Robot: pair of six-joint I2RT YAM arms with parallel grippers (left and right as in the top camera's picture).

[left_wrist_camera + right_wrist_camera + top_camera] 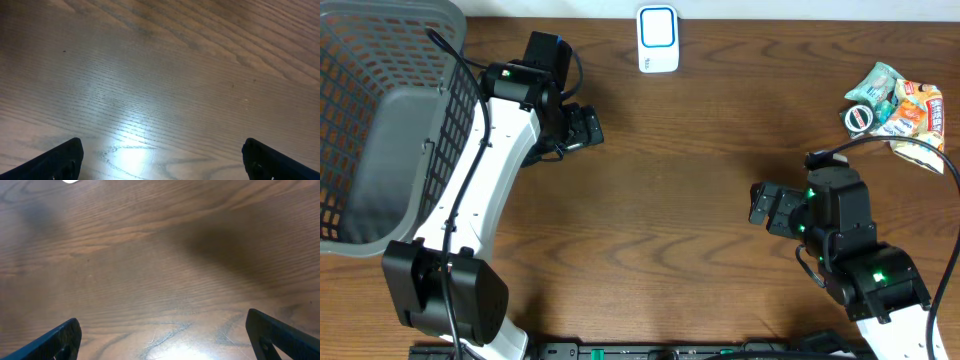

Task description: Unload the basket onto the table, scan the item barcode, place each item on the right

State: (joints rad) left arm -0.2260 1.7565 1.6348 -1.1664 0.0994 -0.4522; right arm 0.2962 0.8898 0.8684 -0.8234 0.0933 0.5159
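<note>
When you look from overhead, the grey mesh basket [380,60] sits at far left with only its floor showing. The snack packets [900,105] lie piled at far right, well apart from the white barcode scanner [658,39]. The left gripper [588,128] and right gripper [760,203] hold nothing. Your left wrist view shows fingers [60,162] spread wide over the wooden table [160,75]. Your right wrist view shows the same.

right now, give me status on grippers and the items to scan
Left gripper open, empty. Right gripper open, empty. Snack pile untouched at far right; scanner top centre. Nothing between right gripper and pile.
</note>
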